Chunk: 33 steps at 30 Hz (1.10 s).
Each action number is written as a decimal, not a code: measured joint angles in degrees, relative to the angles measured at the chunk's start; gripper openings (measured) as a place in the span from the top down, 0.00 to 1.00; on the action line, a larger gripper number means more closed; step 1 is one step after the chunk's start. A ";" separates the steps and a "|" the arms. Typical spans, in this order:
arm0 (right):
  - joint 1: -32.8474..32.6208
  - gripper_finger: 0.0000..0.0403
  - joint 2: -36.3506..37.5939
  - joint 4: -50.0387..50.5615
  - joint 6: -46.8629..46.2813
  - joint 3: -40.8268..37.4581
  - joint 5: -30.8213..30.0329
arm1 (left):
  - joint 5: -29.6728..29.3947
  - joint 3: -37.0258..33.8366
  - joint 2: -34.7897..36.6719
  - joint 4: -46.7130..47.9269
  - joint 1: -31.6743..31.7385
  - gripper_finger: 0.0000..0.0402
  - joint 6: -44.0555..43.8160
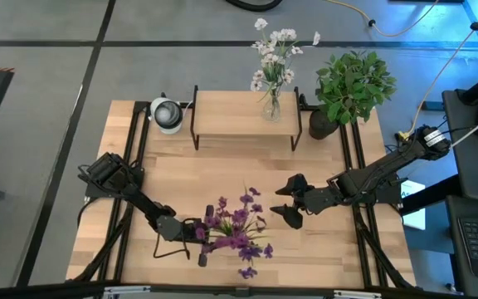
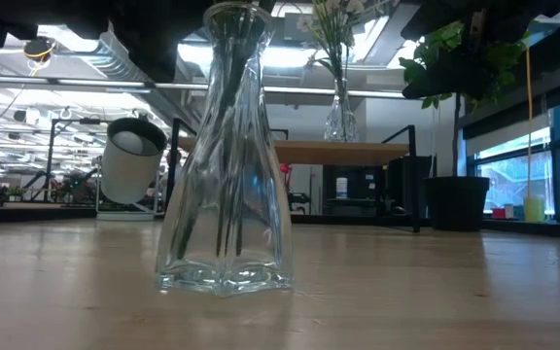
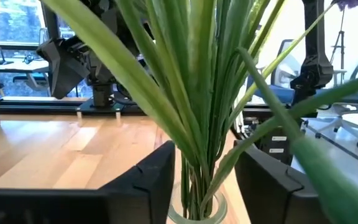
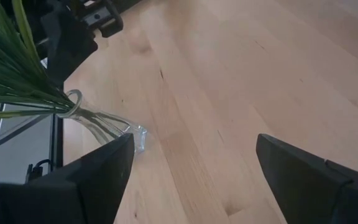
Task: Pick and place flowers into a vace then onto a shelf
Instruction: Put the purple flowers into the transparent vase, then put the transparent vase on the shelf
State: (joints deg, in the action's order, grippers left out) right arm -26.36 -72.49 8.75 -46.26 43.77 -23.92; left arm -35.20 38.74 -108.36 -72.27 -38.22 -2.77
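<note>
High view: the purple flowers (image 1: pixel 237 226) stand in a glass vase (image 1: pixel 208 241) near the bench's (image 1: pixel 322 257) front edge, left of centre; the left gripper (image 1: pixel 196 235) reaches in at the vase, its jaws either side of it; the right gripper (image 1: pixel 284 202) hangs just right of the blossoms, jaws spread and empty; the shelf (image 1: pixel 226 116) sits at the back edge, already carrying a white spray in a second vase (image 1: pixel 271 106), with a potted plant (image 1: pixel 351 83) at the back right corner.

Low view: the vase (image 2: pixel 224 175) stands upright on the bench, stems inside; the right gripper's dark jaws show at the top right.

Left wrist view: the stems (image 3: pixel 191 106) rise from the vase mouth (image 3: pixel 194 214) between the two fingers (image 3: pixel 148 180); whether they press the glass I cannot tell.

Right wrist view: the vase (image 4: pixel 98 124) lies well ahead of the spread fingers (image 4: pixel 98 174).

Step in hand: probably letting go of the flowers just put in the vase; open and back away, then lift the vase straight, keep it upright, clear the shelf's edge, set down beside the other vase.
</note>
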 joint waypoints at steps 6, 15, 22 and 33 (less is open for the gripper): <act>0.01 0.16 0.00 0.02 0.02 0.00 0.02 | -0.85 0.00 0.00 -0.02 -0.69 0.56 0.12; 0.01 0.16 0.00 0.12 0.22 0.00 0.04 | -8.43 0.00 3.42 3.87 -4.74 0.52 4.41; -0.01 0.16 0.00 0.28 0.22 0.00 0.06 | -12.57 0.00 7.12 20.56 -6.40 0.52 -7.25; -0.03 0.16 0.00 0.67 0.19 0.00 0.33 | -9.61 3.76 9.21 45.01 -6.78 0.52 -20.57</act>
State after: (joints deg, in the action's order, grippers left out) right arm -26.39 -72.49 9.42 -46.06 43.77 -23.59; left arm -44.81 42.51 -99.15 -27.26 -45.00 -23.33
